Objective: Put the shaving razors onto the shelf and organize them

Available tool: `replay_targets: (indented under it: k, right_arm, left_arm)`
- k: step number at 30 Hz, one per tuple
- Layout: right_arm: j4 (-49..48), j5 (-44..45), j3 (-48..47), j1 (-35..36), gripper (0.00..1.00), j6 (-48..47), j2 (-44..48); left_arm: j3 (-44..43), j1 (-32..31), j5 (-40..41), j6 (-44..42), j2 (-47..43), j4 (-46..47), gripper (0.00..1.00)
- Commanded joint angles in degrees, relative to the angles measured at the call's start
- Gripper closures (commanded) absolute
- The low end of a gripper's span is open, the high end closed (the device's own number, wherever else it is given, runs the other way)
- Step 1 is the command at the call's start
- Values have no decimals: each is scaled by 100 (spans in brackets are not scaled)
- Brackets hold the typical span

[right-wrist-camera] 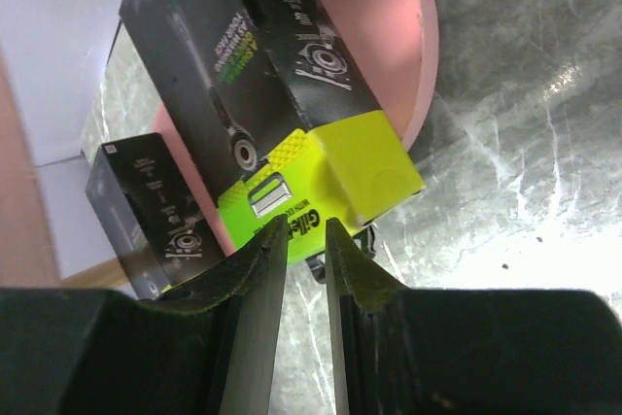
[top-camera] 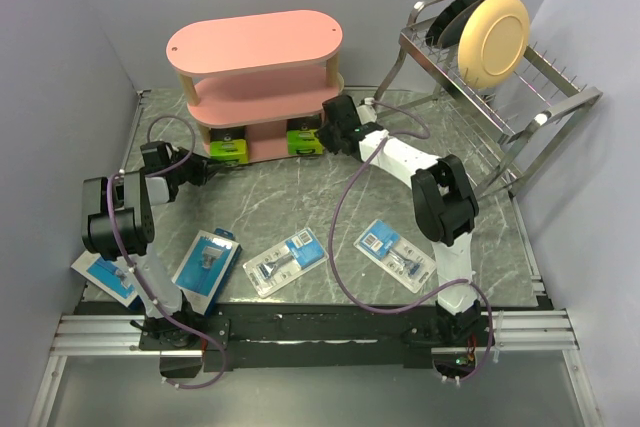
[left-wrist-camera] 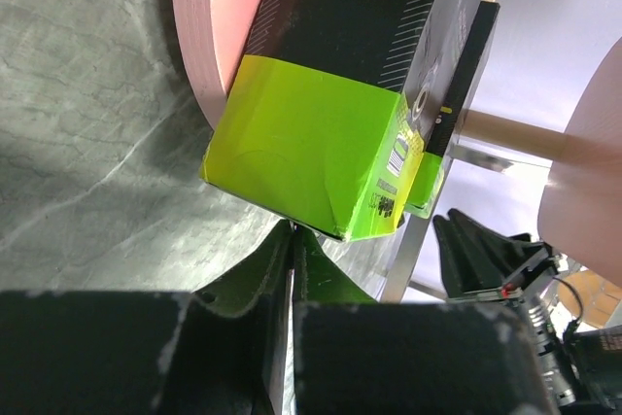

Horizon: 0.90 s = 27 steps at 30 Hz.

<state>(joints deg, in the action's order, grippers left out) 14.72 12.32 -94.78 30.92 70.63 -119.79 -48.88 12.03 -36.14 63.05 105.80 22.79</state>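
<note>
Top view: left black box [top-camera: 228, 145] and right black box [top-camera: 303, 137] on bottom tier of pink shelf [top-camera: 255, 42]. Four other packs [top-camera: 285, 262] flat on table [top-camera: 300, 197].
Left wrist: left tool [left-wrist-camera: 292, 230] pressed together, empty, just below the box's lime end.
Right wrist: right tool [right-wrist-camera: 304, 225] slightly spread, tips at the lime end.

Place: a robot test cell in a lab, not a lived-in room.
Enclosure: plain pale lilac-grey wall panels [top-camera: 60, 67] close in the table at the left, top and right of the overhead frame.
Mounting: a silver slotted aluminium rail frame [top-camera: 100, 332] along the bottom edge carries the black-and-white left robot arm [top-camera: 118, 215] and its twin, the right robot arm [top-camera: 443, 202].
Wiring: loose purple cables [top-camera: 332, 232] loop over the grey marble-patterned tabletop [top-camera: 300, 182].
Props: a pink three-tier oval shelf [top-camera: 255, 42] at upper centre and a silver wire dish rack [top-camera: 530, 107] at upper right.
</note>
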Motion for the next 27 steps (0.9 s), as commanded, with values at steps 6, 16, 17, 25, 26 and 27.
replay_targets:
  k: [6, 16, 17, 25, 26, 27]
  right_arm:
    - [-154, -19, 162, -7, 71, -32, 474]
    - [-224, -281, 337, -59, 68, -751, 991]
    - [-241, -352, 451, -68, 66, -979, 1079]
    - [-6, -2407, 1040, -174, 45, -3736, 1765]
    - [13, -2784, 1223, -174, 39, -3967, 1862]
    - [22, -2900, 1356, -182, 36, -4187, 1984]
  left_arm:
    - [-236, 36, 81, 173, 72, 349, 89]
    - [-52, 176, -121, -345, -1014, -773, 40]
    - [62, 211, -217, -415, -1174, -915, 38]
    - [484, 449, -771, -2093, -2658, -3094, 34]
    - [528, 414, -815, -2277, -2826, -3287, 34]
    - [555, 353, -894, -2662, -2993, -3385, 33]
